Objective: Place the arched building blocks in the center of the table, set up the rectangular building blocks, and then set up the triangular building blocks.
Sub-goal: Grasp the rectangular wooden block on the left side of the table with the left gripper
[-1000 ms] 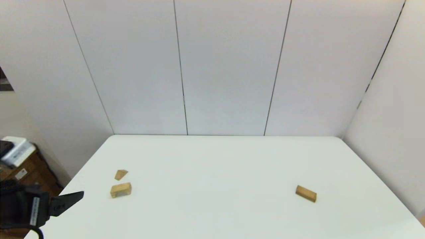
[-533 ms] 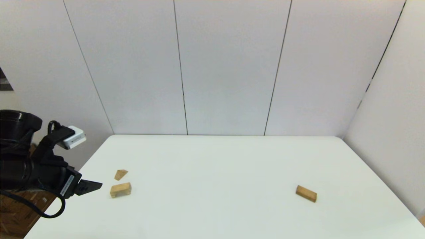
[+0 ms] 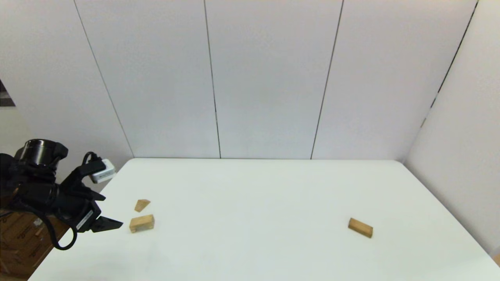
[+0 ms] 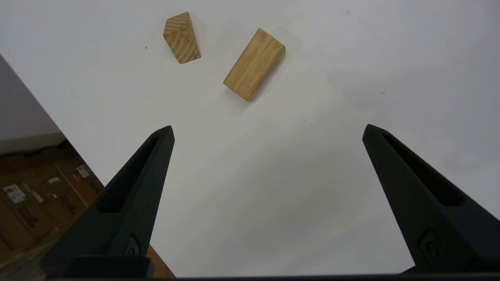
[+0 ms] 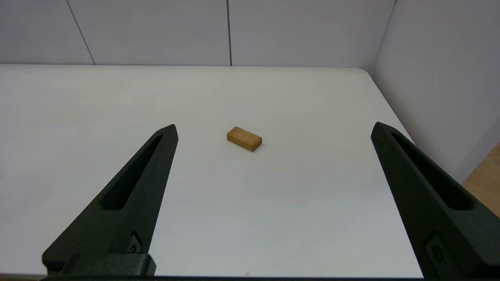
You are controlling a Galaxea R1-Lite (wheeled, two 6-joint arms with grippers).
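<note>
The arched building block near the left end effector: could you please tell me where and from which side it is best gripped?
Probably across the two long sides of the arched building block, near its middle, coming from above. It stands on its two legs on the table, apart from the triangular wedge, so both long faces are free. The left end effector is open and wider than the block, though it may need turning to square up.

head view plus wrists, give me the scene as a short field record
arched block: left side of table, standing on its two legs, untouched
triangular block: just behind the arched block, apart from it
rectangular block: right side of table, lying flat, alone
table: white, centre bare
left gripper: open, beside the arched block near the left edge, holding nothing
right gripper: open, back from the rectangular block
stacking: not started
</note>
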